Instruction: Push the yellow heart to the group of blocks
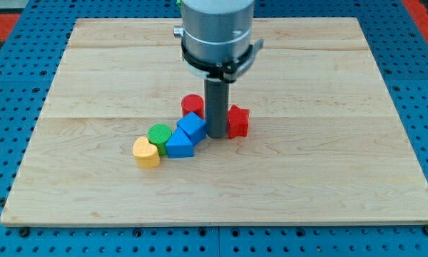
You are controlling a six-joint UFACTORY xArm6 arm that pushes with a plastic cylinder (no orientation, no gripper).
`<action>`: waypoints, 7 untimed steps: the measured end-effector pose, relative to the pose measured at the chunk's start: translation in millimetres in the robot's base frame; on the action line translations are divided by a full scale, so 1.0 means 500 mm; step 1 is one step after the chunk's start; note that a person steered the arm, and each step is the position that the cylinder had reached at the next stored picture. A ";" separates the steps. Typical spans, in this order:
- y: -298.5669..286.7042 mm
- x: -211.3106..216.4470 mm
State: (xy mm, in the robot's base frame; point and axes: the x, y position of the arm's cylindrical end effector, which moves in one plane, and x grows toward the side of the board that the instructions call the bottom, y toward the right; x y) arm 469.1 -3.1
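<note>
The yellow heart [146, 152] lies at the left end of a cluster of blocks near the board's middle. It touches the green round block [159, 134]. To the right of these are a blue triangular block [179, 143] and a blue cube-like block [192, 126]. A red round block [192, 105] sits behind them. A red star-like block [237, 121] sits to the right. My tip [216, 135] stands between the blue cube-like block and the red star-like block, well right of the yellow heart.
The wooden board [93, 64] lies on a blue pegboard table [14, 78]. The arm's grey body [217, 32] hangs over the board's top middle.
</note>
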 end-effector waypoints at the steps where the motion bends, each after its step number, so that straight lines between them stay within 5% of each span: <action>1: 0.055 0.075; 3: -0.003 0.269; 4: -0.126 0.272; 7: -0.101 0.021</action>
State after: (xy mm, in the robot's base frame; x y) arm 479.4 -53.8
